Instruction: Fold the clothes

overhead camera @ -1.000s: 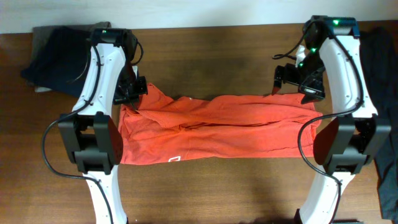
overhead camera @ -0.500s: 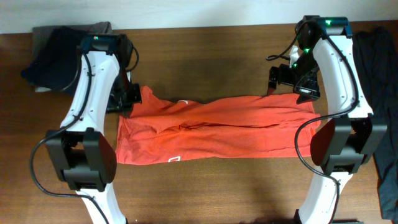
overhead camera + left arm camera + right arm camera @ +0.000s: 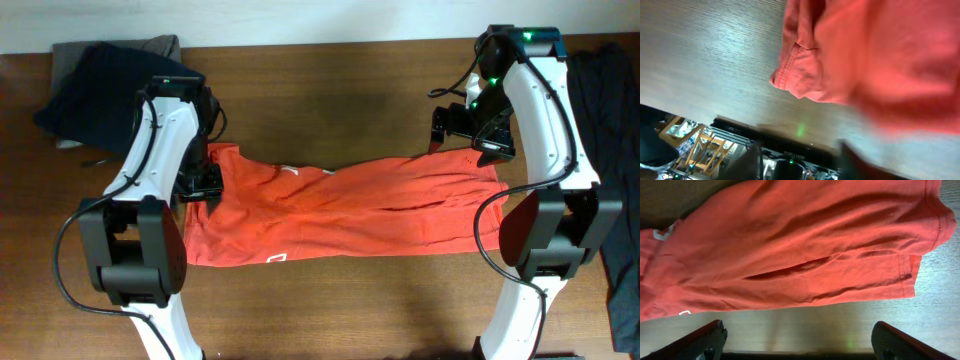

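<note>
Jaws of right gripper [image 3: 799, 340] spread wide, nothing between them, by one end of red-orange T-shirt [image 3: 340, 205]. Left gripper [image 3: 799, 157] jaws parted too, empty, just off a stitched hem corner. Shirt lies crumpled lengthwise across wooden table [image 3: 330, 90], between both arms. Dark clothes pile [image 3: 90, 85] at back left corner.

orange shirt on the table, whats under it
The brown wooden table shows around the orange T-shirt, which lies on it. The shirt is folded over itself, so its lower layer and the wood beneath are covered; nothing else pokes out.
</note>
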{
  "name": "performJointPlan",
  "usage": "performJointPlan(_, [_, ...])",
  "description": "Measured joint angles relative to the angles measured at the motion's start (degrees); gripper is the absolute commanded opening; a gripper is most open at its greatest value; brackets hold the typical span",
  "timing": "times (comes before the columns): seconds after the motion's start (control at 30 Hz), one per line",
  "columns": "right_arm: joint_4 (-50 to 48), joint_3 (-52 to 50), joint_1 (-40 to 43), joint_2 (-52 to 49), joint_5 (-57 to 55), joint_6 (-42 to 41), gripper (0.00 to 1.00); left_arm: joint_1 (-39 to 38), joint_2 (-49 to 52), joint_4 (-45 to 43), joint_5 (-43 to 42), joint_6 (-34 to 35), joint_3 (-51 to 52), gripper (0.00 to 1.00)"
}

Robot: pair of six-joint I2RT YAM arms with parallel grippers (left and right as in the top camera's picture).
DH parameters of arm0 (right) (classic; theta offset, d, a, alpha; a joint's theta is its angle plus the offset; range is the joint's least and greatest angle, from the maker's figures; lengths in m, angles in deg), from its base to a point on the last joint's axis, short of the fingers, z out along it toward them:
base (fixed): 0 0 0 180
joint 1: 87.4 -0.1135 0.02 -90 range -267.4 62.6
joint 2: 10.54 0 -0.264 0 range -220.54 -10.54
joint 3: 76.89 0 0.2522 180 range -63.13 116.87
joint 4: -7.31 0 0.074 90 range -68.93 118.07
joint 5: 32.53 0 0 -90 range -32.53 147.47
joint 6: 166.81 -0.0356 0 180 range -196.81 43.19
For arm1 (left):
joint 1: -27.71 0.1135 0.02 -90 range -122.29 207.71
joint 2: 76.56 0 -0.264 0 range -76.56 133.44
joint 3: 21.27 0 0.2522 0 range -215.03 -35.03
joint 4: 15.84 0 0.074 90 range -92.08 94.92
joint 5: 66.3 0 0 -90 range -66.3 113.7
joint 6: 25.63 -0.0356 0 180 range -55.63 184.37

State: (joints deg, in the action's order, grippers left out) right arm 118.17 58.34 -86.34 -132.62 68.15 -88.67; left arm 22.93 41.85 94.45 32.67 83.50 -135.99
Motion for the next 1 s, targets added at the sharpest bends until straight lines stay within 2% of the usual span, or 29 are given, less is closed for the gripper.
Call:
performJointPlan(0.2, [0.0, 0.0, -1.2, 0.0, 0.0, 0.0, 0.98, 0.1, 0.0, -0.2, 0.3, 0.0, 0.0, 0.58])
performJointPlan(0.27, [0.0, 0.0, -2.3, 0.0, 0.0, 0.0, 0.98, 0.1, 0.0, -1.0, 0.3, 0.0, 0.0, 0.52])
performJointPlan(0.3, [0.0, 0.0, -3.0, 0.0, 0.0, 0.0, 0.97, 0.1, 0.0, -1.8, 0.2, 0.0, 0.0, 0.47])
performJointPlan(0.33, [-0.1, 0.0, -3.7, 0.0, 0.0, 0.0, 0.96, 0.1, 0.0, -2.5, 0.0, 0.0, 0.0, 0.37])
performJointPlan(0.37, [-0.3, 0.0, -4.3, 0.0, 0.0, 0.0, 0.93, 0.1, 0.0, -3.1, -0.3, 0.0, 0.0, 0.22])
performJointPlan(0.4, [-0.6, 0.0, -4.9, 0.0, 0.0, 0.0, 0.84, 0.0, 0.0, -4.1, -0.9, 0.4, 0.0, 0.08])
performJointPlan(0.43, [-1.0, 0.0, -5.5, 0.0, 0.0, -0.1, 0.74, -0.1, 0.0, -4.8, -1.5, 0.0, 0.0, 0.02])
performJointPlan(0.57, [-4.3, -0.6, -7.8, 0.0, -0.9, 0.3, 0.24, -1.6, 0.0, -9.2, -5.4, -1.7, 0.2, 0.01])
performJointPlan(0.63, [-6.1, -2.1, -8.5, 0.1, -1.2, 0.0, 0.07, -3.0, 0.0, -11.6, -7.2, -2.6, 0.2, 0.01])
performJointPlan(0.83, [-13.2, -12.1, -9.7, 0.2, -1.8, -0.9, 0.04, -8.5, 0.0, -16.7, -10.3, -3.7, 1.9, 0.01])
performJointPlan(1.0, [-20.6, -21.1, -9.7, 0.2, -2.7, -1.5, 0.04, -10.4, 0.0, -23.7, -11.2, -3.8, 8.7, 0.01])
